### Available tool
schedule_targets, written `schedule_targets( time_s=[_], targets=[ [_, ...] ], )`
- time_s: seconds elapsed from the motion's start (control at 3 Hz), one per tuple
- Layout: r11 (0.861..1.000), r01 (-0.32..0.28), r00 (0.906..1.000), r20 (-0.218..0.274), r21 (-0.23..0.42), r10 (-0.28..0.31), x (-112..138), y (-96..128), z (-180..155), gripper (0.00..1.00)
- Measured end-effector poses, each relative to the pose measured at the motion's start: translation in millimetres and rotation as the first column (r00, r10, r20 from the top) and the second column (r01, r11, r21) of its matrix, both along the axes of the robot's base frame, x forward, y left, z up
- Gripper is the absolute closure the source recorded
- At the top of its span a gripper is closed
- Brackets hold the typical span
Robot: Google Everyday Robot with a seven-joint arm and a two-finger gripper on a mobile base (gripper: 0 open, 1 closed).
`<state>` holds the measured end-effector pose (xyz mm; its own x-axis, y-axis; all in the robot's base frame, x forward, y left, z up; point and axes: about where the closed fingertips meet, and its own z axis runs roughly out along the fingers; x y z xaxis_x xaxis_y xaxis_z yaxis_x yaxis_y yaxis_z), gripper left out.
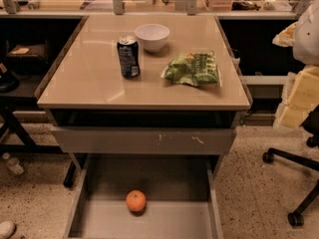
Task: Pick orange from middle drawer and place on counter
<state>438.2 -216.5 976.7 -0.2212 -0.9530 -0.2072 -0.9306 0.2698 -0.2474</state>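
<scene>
The orange (135, 201) lies on the flat floor of the open middle drawer (174, 183), near its centre and a little left. The drawer is pulled out toward me below the grey scratched drawer front (144, 141). The glossy beige counter (89, 78) sits above on the grey cabinet. My gripper shows in the camera view. Its pale, blurred open fingers hang at the right edge, level with the counter and well away from the orange.
On the counter stand a blue soda can (128, 56), a white bowl (152, 36) behind it and a green chip bag (193, 68) to the right. A black office chair base (294, 183) is on the speckled floor at right. Dark shelving flanks the cabinet.
</scene>
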Motion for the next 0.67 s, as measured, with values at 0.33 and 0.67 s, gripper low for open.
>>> schedule_targets(
  time_s=[0.33,0.67],
  targets=[
    [1.0,0.0,1.0,0.0,0.0,0.0,0,0,0,0.0],
    [1.0,-0.004,1.0,-0.003,-0.014,0.004,-5,6,-15,0.0]
  ],
)
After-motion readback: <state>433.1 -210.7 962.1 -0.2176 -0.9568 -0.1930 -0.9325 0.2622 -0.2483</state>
